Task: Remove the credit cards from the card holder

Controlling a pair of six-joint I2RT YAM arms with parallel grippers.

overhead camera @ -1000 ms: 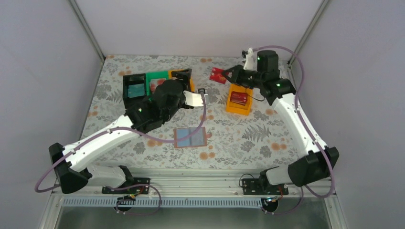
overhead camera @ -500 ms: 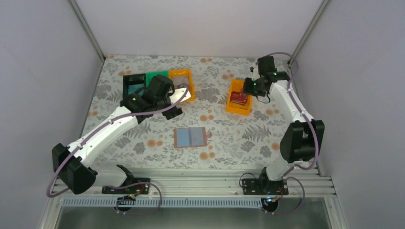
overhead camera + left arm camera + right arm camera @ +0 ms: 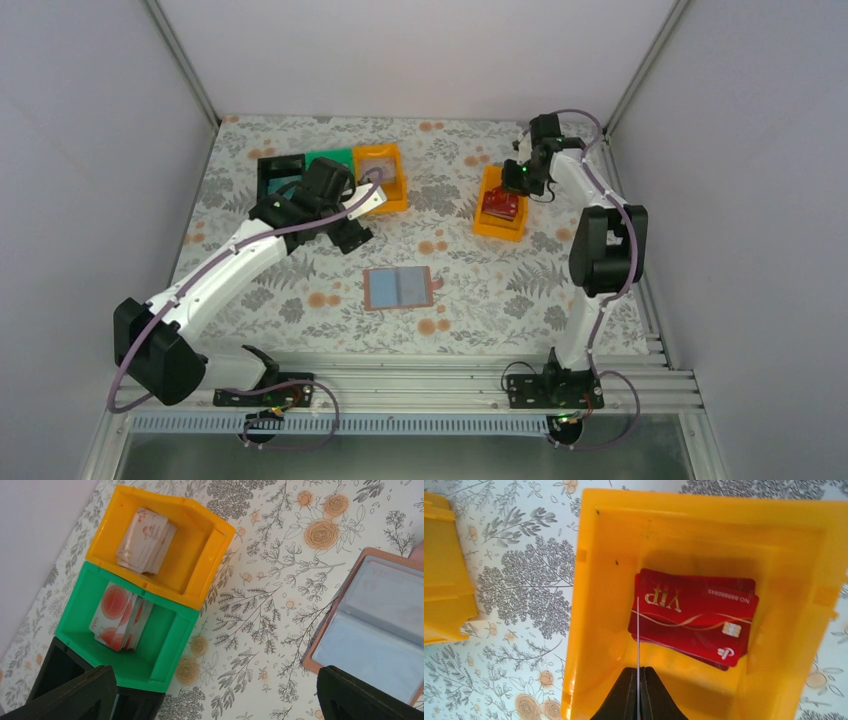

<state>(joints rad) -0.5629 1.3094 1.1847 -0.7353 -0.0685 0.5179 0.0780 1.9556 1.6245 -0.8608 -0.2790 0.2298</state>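
From the top camera, the brownish-pink folding card holder [image 3: 398, 288] lay open and flat on the flower-printed tablecloth [image 3: 480, 290], its pale blue sleeves facing up. The left gripper [image 3: 348, 222] hung just beside a row of three plastic bins: a black bin [image 3: 265, 185], a green bin [image 3: 330, 158] and an orange bin [image 3: 378, 150]. The holder lay well apart from it, nearer the arm bases. The right gripper [image 3: 512, 183] hovered over a second orange plastic bin [image 3: 495, 232], also well apart from the holder.

In the left wrist camera, the left gripper [image 3: 216, 680] had its two black fingers [image 3: 75, 695] spread wide at the bottom corners, with nothing between them. The open card holder showed at the right edge, beyond the right-hand finger. The orange bin held a small stack of whitish-pink credit cards [image 3: 146, 541], and the green bin held white cards printed with red-orange rounds [image 3: 120, 617].

In the right wrist camera, the right gripper [image 3: 637, 675] was pinched tight on a thin card seen edge-on [image 3: 637, 630], a pale upright line above the bin's inside. Dark red credit cards with gold "VIP" print [image 3: 694, 620] lay stacked on the bin floor, just beyond the held card.
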